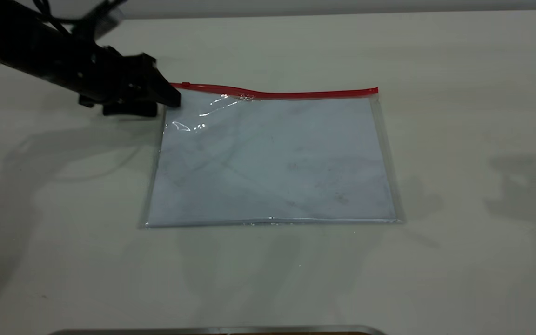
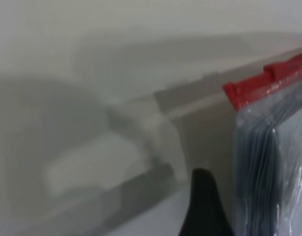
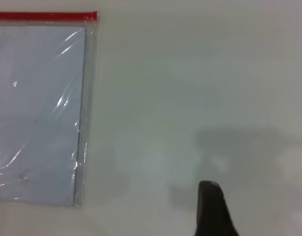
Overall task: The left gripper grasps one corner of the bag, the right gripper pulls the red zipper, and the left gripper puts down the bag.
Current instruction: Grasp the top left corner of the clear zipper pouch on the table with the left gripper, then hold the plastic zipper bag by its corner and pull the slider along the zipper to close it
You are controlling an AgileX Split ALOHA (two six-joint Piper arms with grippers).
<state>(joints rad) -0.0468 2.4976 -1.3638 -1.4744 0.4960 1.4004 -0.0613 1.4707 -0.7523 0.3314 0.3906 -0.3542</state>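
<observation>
The clear bag (image 1: 272, 163) lies flat on the white table with a pale sheet inside. The red zipper (image 1: 296, 94) runs along its far edge. My left gripper (image 1: 172, 100) is open at the far left corner of the bag (image 2: 235, 98), low over the table. In the left wrist view one finger (image 2: 202, 206) stands beside the bag's edge with a strip of table between them. A raised red piece (image 2: 279, 69) sits on the strip near that corner. My right gripper (image 3: 210, 209) hangs over bare table, to the right of the bag (image 3: 38, 108), well apart from it. It is out of the exterior view.
The white table (image 1: 458, 139) stretches on all sides of the bag. A grey metal edge (image 1: 217, 330) runs along the front of the exterior view. The far right red corner (image 1: 374, 90) lies flat.
</observation>
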